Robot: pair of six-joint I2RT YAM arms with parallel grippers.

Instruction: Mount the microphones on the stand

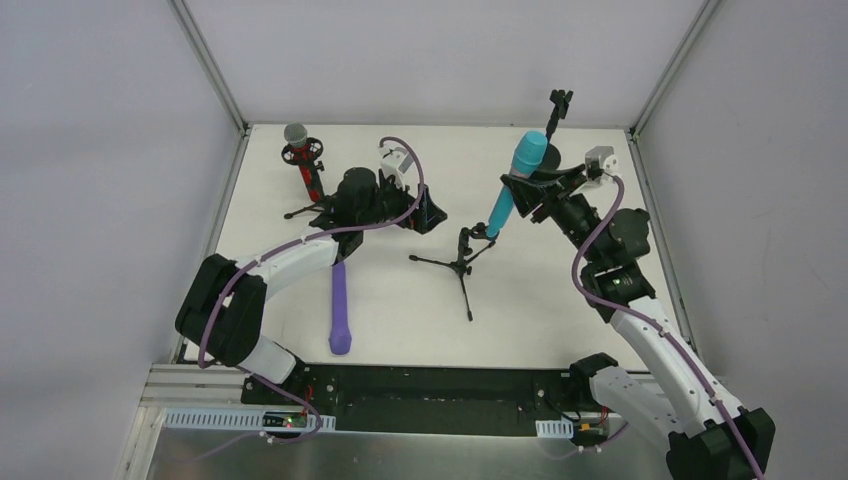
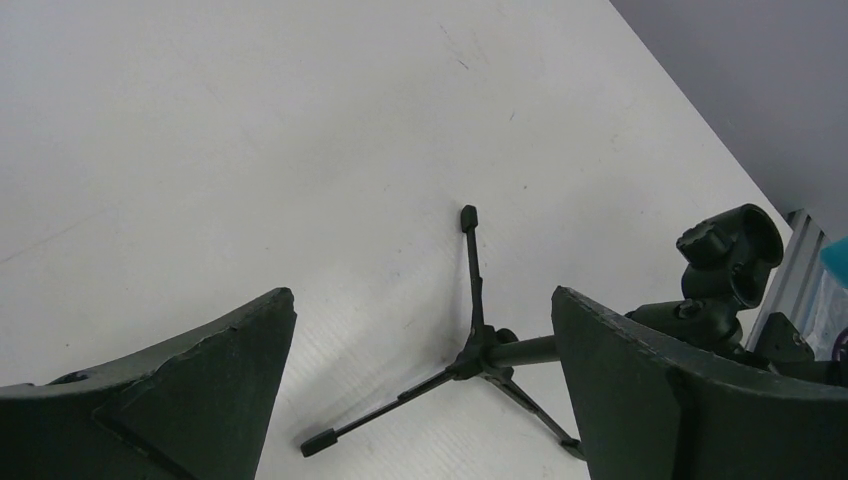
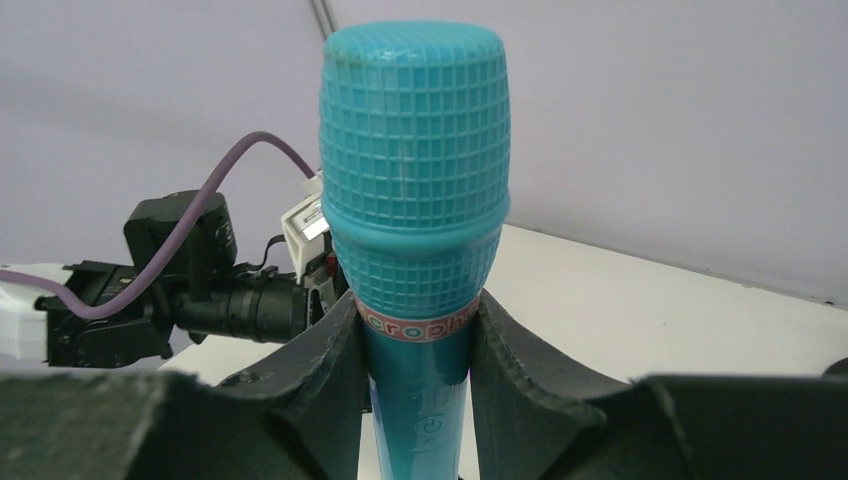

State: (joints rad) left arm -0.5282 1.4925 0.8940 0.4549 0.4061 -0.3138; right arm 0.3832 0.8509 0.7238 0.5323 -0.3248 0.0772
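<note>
The right gripper (image 3: 415,345) is pinching the cyan microphone (image 3: 415,170) just below its head and holding it tilted above the worktop (image 1: 560,300). The microphone's tail end is pointing down toward the clip (image 2: 730,255) of the small tripod stand (image 1: 460,262) in the middle; I cannot tell whether tail and clip are touching. The left gripper (image 2: 422,295) is hovering empty with its fingers spread wide, framing that stand's legs. The purple microphone (image 1: 340,305) is lying flat on the worktop beside the left arm. The red microphone (image 1: 296,133), with its grey mesh head, is standing upright at the far left, ringed by the holder of a second stand (image 1: 300,212).
</note>
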